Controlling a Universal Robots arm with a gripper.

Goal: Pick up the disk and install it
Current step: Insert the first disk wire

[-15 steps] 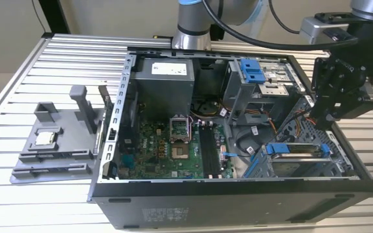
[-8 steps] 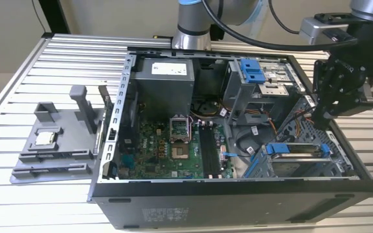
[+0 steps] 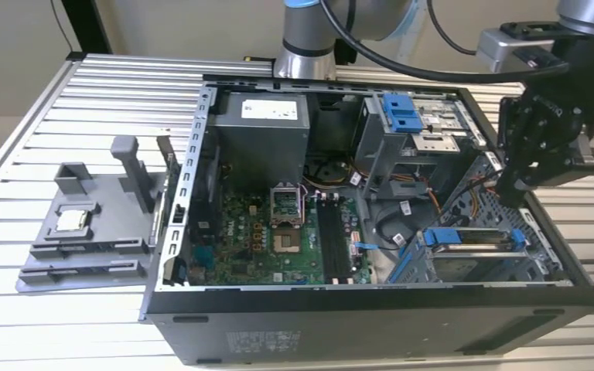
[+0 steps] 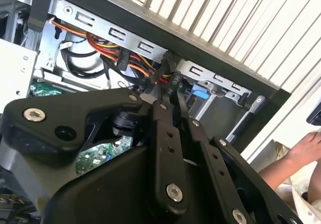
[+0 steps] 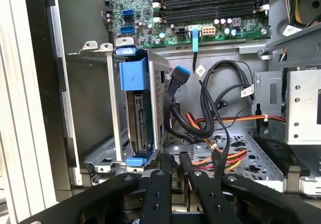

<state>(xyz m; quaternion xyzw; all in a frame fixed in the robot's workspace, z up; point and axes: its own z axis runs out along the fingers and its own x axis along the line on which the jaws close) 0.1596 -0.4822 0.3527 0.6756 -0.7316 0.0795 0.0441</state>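
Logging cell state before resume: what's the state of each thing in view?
Gripper: shut, holding a black cable.
Disk: in its blue carrier, slotted in the drive cage.
Computer case: on its side, side panel off.
Processor chip: outside the case, lying on the grey fixture.

1. Most likely a robotics lab or test workshop.
2. A robot arm's base (image 3: pixel 305 54) stands at the far edge of a slatted aluminium table (image 3: pixel 90 100).
3. An open computer case (image 3: pixel 380 325) lies there, its motherboard (image 3: pixel 266 232) bared.
4. A grey parts fixture (image 3: pixel 80 247) sits beside the case.
5. In the second wrist view, what seems to be a person's hand (image 4: pixel 301 151) waits nearby.
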